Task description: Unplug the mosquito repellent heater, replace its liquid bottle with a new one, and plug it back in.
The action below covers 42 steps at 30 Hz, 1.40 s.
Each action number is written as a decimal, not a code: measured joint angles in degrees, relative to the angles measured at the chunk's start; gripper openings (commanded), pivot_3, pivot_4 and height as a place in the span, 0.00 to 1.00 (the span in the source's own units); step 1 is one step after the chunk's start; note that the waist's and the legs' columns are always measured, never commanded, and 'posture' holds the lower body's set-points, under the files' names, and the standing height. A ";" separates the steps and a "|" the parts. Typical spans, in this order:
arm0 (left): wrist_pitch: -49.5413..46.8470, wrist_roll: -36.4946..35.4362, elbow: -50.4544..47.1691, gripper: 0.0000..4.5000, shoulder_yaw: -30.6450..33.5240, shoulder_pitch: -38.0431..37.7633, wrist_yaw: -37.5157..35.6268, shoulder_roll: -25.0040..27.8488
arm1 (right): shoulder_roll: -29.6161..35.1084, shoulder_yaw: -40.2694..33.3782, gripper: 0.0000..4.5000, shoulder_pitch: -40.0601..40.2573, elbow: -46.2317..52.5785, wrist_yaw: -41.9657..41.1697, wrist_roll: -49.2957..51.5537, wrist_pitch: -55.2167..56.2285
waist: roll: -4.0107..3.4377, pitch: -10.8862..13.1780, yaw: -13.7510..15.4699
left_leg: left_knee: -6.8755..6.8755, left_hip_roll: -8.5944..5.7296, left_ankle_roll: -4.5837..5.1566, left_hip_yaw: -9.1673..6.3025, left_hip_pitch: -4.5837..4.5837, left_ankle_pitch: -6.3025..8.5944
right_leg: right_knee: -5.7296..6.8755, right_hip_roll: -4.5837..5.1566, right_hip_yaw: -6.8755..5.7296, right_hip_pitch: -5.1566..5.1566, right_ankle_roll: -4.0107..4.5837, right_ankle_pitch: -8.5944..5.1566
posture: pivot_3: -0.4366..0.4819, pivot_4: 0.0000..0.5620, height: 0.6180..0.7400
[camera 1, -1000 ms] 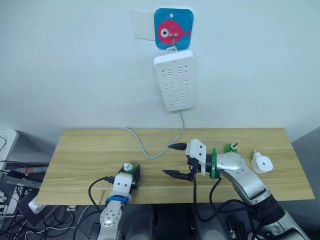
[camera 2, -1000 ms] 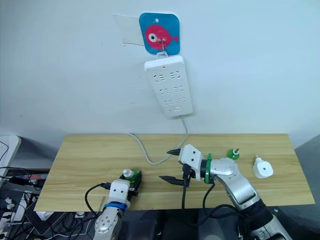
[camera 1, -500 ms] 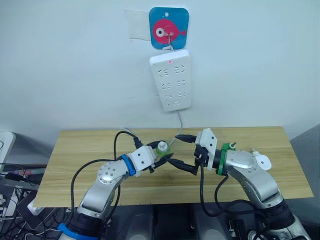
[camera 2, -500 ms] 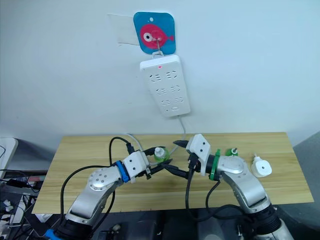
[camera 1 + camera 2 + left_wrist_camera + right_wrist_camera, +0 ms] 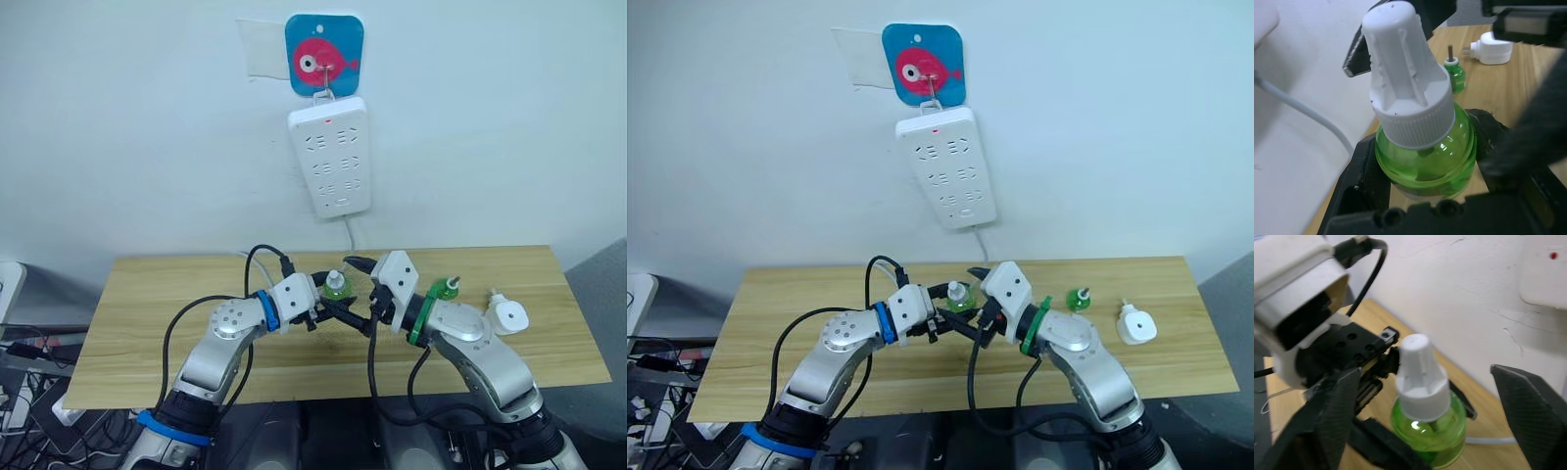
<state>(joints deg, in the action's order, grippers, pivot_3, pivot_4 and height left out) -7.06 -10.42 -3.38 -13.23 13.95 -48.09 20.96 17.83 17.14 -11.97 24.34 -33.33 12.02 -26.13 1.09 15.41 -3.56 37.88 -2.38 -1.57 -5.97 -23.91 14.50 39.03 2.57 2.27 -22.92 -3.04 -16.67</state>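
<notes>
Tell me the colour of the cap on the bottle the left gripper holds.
White cap, clearest in the left wrist view.

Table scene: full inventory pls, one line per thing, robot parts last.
capped bottle: 1, green liquid with white cap, held upright over the table's middle by the left gripper
open bottle: 1, green, wick showing, standing on the table to the right
mosquito repellent heater: 1, white, lying unplugged on the table near its right end
power strip: 1, white, hanging on the wall above the table, cord trailing down
fish hook plate: 1, blue with pink fish, on the wall above the strip
table: 1, light wood
left gripper: 1, black fingers, shut on the capped bottle
right gripper: 1, black fingers, open either side of the bottle's cap
</notes>
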 measured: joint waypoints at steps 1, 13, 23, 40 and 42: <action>-0.01 0.00 0.00 0.50 -0.03 -0.01 -0.13 -0.02 | -0.10 0.00 0.72 0.04 0.00 0.06 0.00 0.03 | 0.00 0.00 -0.01 | 0.00 0.00 0.01 0.00 0.00 0.01 | 0.00 0.00 0.00 0.00 0.00 0.00 | 0.34 0.43 1.00; 1.79 0.64 0.05 0.50 -1.10 -1.16 -2.79 1.58 | 3.76 0.71 0.23 -0.15 -0.84 -5.81 1.20 1.08 | 0.00 0.00 -0.05 | 0.01 0.02 0.06 0.05 0.00 0.03 | 0.02 -0.02 0.02 0.00 0.00 0.00 | 0.37 0.43 1.00; 19.29 -3.17 6.45 0.50 -6.17 3.99 -27.50 8.75 | 12.04 5.38 0.23 -14.59 -14.53 -41.60 7.90 11.98 | 0.00 0.00 0.09 | 0.10 0.01 0.14 0.04 0.05 0.07 | -0.02 -0.04 -0.05 0.14 0.00 0.00 | 0.39 0.44 1.00; 11.25 -1.31 10.97 0.50 -2.35 3.46 -15.10 3.30 | 15.07 -5.98 0.99 -8.48 -16.52 -39.19 7.94 14.20 | -0.01 -0.05 0.32 | 0.08 0.03 0.04 0.02 -0.08 0.02 | 0.08 -0.01 0.01 -0.12 0.01 0.00 | 0.41 0.41 1.00; 7.31 -1.04 7.75 0.50 -1.35 1.09 -9.59 1.24 | 10.41 -6.65 0.99 -1.24 -9.23 -28.35 5.42 11.36 | 0.00 -0.10 0.22 | 0.08 0.07 -0.05 0.02 -0.19 -0.04 | 0.23 -0.04 0.07 -0.31 0.01 0.00 | 0.40 0.41 1.00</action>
<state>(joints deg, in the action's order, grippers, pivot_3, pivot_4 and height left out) 0.25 -11.46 4.37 -14.58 15.04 -57.68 22.21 28.24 10.49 -13.21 15.11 -61.68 17.44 -14.77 1.09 15.31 -3.34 37.96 -2.31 -1.62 -5.95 -24.10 14.46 39.26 2.53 2.34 -23.23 -3.04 -16.67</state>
